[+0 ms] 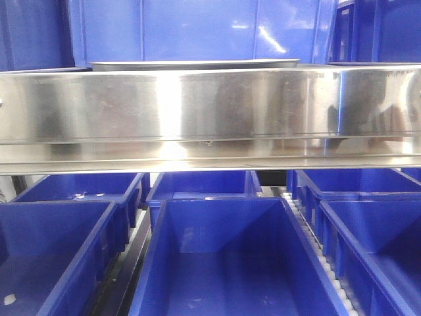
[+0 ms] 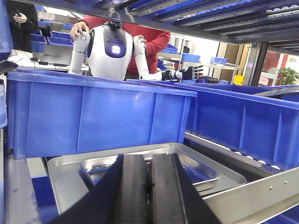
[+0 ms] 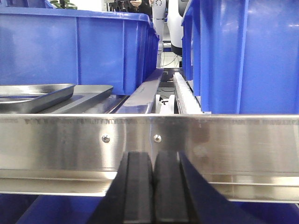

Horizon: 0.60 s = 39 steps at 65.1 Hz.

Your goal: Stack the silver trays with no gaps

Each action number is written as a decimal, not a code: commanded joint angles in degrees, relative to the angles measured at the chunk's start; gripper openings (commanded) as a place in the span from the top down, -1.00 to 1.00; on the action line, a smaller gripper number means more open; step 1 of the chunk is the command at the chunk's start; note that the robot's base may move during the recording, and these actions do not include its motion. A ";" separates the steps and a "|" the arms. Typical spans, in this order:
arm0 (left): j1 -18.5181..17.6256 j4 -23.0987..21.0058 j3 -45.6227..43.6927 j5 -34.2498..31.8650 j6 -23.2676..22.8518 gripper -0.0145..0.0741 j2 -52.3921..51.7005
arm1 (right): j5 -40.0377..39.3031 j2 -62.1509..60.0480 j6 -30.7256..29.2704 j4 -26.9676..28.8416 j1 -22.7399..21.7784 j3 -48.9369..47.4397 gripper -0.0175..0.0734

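Two silver trays lie on the shelf, one inside the other. In the left wrist view the smaller tray [image 2: 96, 165] sits within the wider tray [image 2: 63, 182], with bare floor of the wider tray showing around it. My left gripper [image 2: 150, 158] is shut and empty, hovering just in front of and above the trays. In the right wrist view both trays show at the far left, the upper tray [image 3: 35, 92] over the lower tray [image 3: 91, 95]. My right gripper [image 3: 153, 154] is shut and empty, below and in front of the shelf's edge. The front view shows only a thin tray rim [image 1: 194, 64].
A wide brushed-steel band with screws [image 3: 210, 140] runs along the shelf front, also in the front view [image 1: 210, 105]. Blue crates stand behind the trays [image 2: 98, 116] and to their right [image 3: 243, 56]. More blue crates [image 1: 223, 263] sit on the level below. A white humanoid robot [image 2: 112, 46] stands behind.
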 commanded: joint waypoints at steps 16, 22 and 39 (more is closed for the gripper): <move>-0.19 0.24 0.00 -0.74 0.12 0.70 -0.28 | -0.70 -0.47 -0.50 0.12 -0.38 -0.04 0.79; -0.19 0.24 0.00 -0.74 0.12 0.70 -0.28 | -0.70 -0.47 -0.50 0.12 -0.38 -0.04 0.79; -0.19 -1.77 0.26 -0.74 0.12 0.70 -0.39 | -0.70 -0.47 -0.50 0.12 -0.38 -0.04 0.79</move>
